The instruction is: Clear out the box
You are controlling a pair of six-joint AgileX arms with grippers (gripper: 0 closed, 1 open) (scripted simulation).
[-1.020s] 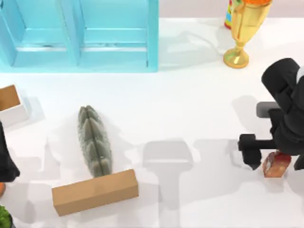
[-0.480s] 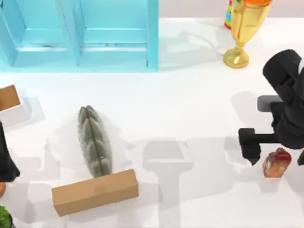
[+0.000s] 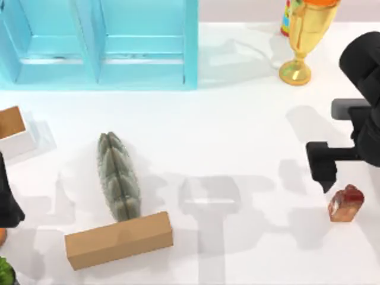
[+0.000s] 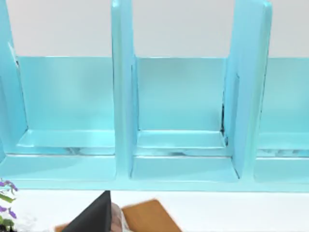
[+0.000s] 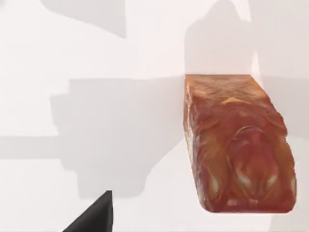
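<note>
Box (image 3: pixel 13 130) far left (right arm (image 3: pixel 362 142) opposite).

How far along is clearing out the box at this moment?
Looks done: the reddish-brown block lies free on the table's right side, the right pincer beside it, holding nothing. In hand: nothing. Left: hard to judge; the small box at the left edge shows a brown interior. The left arm sits at the left edge.

A wide strip of bare table (image 3: pixel 237 130) is lying open across the middle of the frame. At lower left, the grey-green ridged object (image 3: pixel 118 176) and the brown block (image 3: pixel 119 240) are touching and blocking passage. The blue shelf (image 3: pixel 101 41) is closing the upper left.
</note>
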